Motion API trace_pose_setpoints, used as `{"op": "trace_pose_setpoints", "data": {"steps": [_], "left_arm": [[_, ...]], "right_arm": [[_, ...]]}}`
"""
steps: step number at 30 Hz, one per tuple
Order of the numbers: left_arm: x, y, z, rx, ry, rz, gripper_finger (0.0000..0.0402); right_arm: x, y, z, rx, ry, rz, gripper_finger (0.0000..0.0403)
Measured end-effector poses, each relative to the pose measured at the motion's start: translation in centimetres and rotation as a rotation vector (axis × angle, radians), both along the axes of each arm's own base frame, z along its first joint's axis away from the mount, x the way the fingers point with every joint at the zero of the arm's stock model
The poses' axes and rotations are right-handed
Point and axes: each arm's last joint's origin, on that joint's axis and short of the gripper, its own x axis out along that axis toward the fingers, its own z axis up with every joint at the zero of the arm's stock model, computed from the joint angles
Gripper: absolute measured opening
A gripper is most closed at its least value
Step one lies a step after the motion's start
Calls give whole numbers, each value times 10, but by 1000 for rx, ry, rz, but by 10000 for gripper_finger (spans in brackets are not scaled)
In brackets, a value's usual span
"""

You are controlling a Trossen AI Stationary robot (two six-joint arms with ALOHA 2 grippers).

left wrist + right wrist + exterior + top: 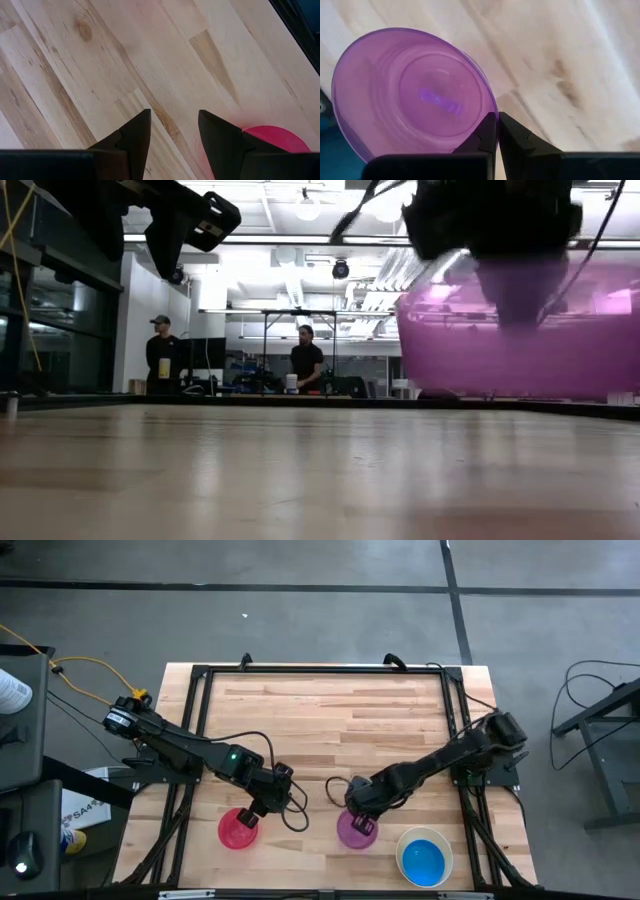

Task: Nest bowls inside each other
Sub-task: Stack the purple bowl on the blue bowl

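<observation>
A purple bowl (357, 829) hangs near the table's front edge with my right gripper (496, 116) shut on its rim. In the low view the purple bowl (520, 330) fills the right side, its underside above the tabletop. A pinkish-red bowl (238, 829) stands on its base on the wood at the front left. My left gripper (172, 116) hovers open just beside and above the pinkish-red bowl (277, 138), holding nothing. A blue bowl (424, 861) sits inside the larger white bowl (403, 843) at the front right. My right gripper pinches the purple bowl's rim (489, 107) between its two fingers, one finger on the inner side of the wall and one on the outer. The fingers come from above, pointing steeply down. The bowl is lifted clear of the table with its opening up.
A black frame (320, 668) runs round the wooden tabletop, and both arm bases stand at its sides. The far half of the table (330, 715) is bare wood. Two people (305, 360) stand in the room beyond the table.
</observation>
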Motion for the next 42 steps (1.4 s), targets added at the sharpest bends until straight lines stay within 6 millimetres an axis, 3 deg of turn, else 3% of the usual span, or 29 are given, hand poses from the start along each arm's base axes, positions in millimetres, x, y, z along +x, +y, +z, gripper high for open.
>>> {"op": "trace_pose_setpoints", "data": {"steps": [5, 10, 27, 42], "left_arm": [[1, 0, 0, -3, -6, 3, 164], [1, 0, 0, -10, -2, 16, 164], [4, -1, 2, -37, -33, 36, 164], [4, -1, 2, -47, -28, 53, 164]], "right_arm": [[-22, -10, 41, -62, -76, -61, 4], [-47, -5, 61, -93, -78, -118, 4], [-112, 39, 60, -188, 193, -187, 3], [-163, 69, 79, -94, 146, -329, 3]]}}
